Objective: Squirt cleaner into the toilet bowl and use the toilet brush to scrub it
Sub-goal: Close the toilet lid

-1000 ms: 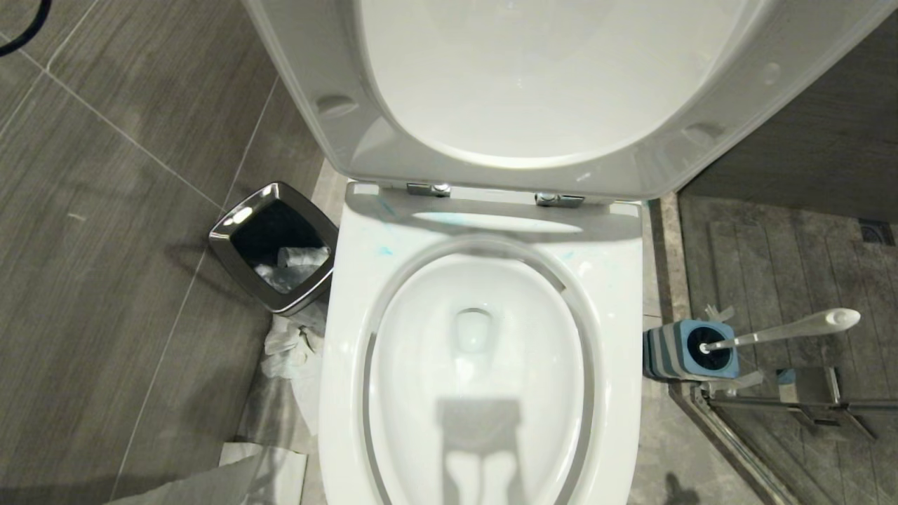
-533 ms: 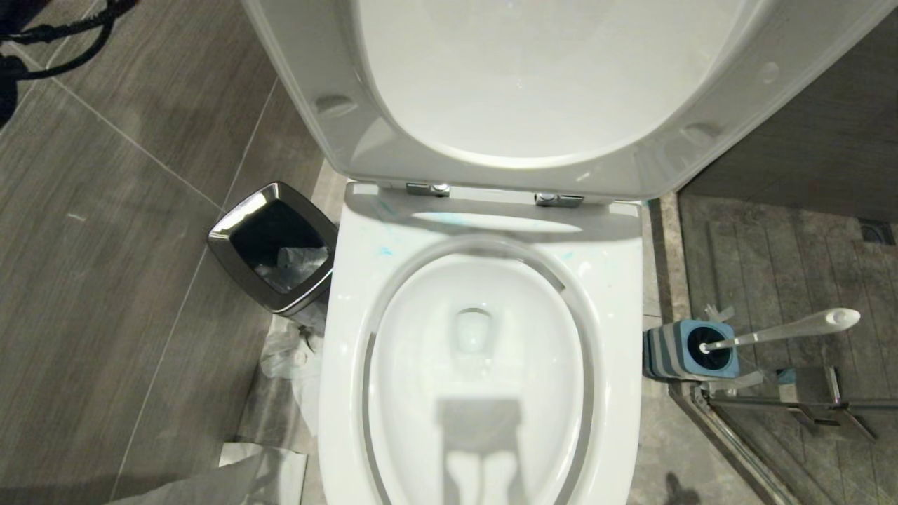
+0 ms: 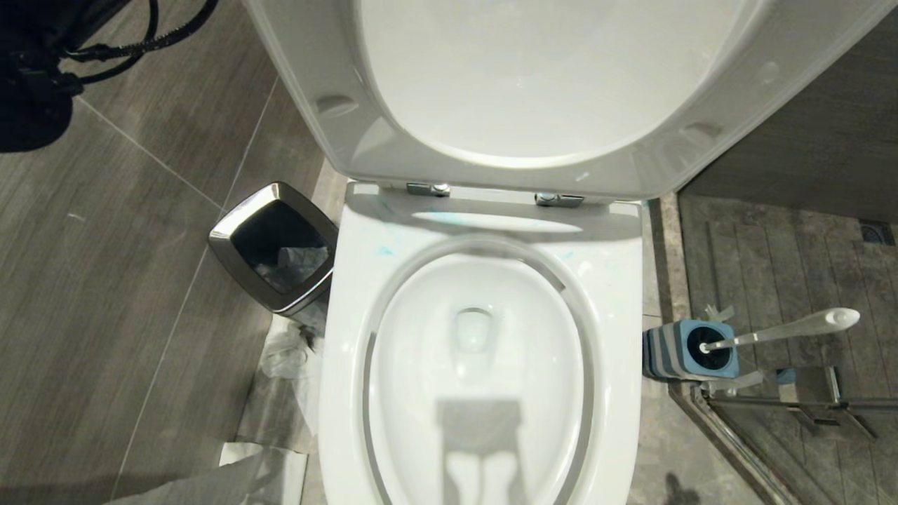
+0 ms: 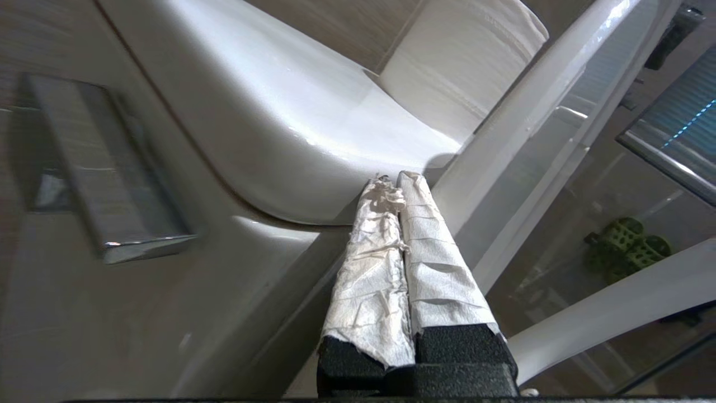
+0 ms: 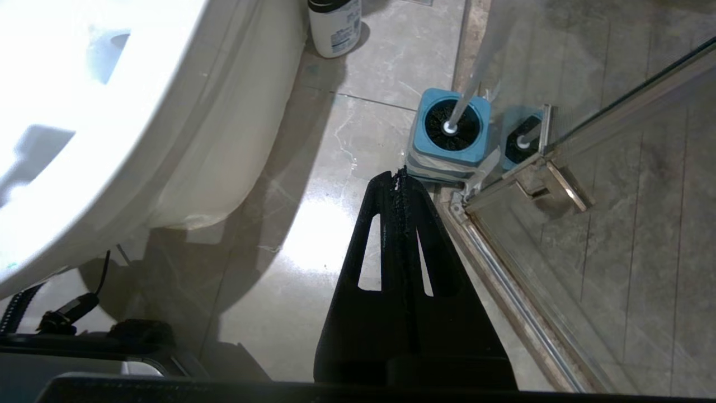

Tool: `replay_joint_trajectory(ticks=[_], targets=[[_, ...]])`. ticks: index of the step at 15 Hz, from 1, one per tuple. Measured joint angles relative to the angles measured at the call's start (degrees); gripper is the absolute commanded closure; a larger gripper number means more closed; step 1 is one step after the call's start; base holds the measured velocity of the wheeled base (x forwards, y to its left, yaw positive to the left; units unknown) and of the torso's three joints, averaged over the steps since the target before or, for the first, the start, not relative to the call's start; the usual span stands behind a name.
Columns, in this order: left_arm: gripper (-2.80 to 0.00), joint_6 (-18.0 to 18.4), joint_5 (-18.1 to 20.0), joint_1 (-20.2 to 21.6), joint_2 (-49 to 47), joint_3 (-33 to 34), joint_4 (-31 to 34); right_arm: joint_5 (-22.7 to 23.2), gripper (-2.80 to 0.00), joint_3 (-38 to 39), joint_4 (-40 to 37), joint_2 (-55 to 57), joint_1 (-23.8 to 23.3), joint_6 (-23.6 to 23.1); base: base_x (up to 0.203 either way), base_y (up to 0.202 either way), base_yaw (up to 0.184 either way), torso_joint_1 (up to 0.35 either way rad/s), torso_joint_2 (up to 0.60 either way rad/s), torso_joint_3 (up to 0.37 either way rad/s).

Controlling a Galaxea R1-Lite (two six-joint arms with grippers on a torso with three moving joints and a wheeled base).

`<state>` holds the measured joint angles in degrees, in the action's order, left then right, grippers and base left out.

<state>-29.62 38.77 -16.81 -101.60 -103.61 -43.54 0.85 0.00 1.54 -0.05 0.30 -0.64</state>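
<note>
The white toilet bowl point(image 3: 620, 330) fills the middle of the head view, with seat and lid raised. Faint turquoise marks of cleaner point(image 3: 384, 250) show on the rim behind the basin. The toilet brush point(image 3: 786, 330) leans in its blue holder point(image 3: 691, 348) on the floor to the right. My left arm point(image 3: 35, 77) shows as a dark mass with cables at the top left. The left gripper point(image 4: 396, 182) has paper-wrapped fingers and is shut on nothing, close to the toilet's white porcelain point(image 4: 268, 123). Low over the floor, my right gripper point(image 5: 398, 173) is shut and empty, just short of the blue holder point(image 5: 450, 131).
A chrome-rimmed bin point(image 3: 275, 245) stands left of the toilet, with crumpled paper point(image 3: 287, 358) on the floor below it. A glass shower door's metal track point(image 3: 736, 435) runs by the brush holder. A white bottle with a dark cap point(image 5: 334, 25) stands behind the toilet. A paper roll point(image 4: 464, 56) is nearby.
My left arm's dark body and cables have come further into the head view's top left corner. The toilet, brush and bin have not moved.
</note>
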Motion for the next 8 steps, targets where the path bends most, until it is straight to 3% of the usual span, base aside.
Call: replay_joint_trajectory(ticks=[5, 8], targets=[[0.00, -0.56, 0.10, -2.78, -0.06, 0.30, -0.02, -0.01, 0.00, 0.00, 0.00, 0.00, 0.00, -0.02, 0.000, 0.000, 0.000, 0.000, 0.00, 0.000], [0.00, -3.20, 0.43, -4.88, 0.68, 2.04, -0.09, -0.01, 0.00, 0.00, 0.02, 0.00, 0.00, -0.04, 0.000, 0.000, 0.000, 0.000, 0.00, 0.000]])
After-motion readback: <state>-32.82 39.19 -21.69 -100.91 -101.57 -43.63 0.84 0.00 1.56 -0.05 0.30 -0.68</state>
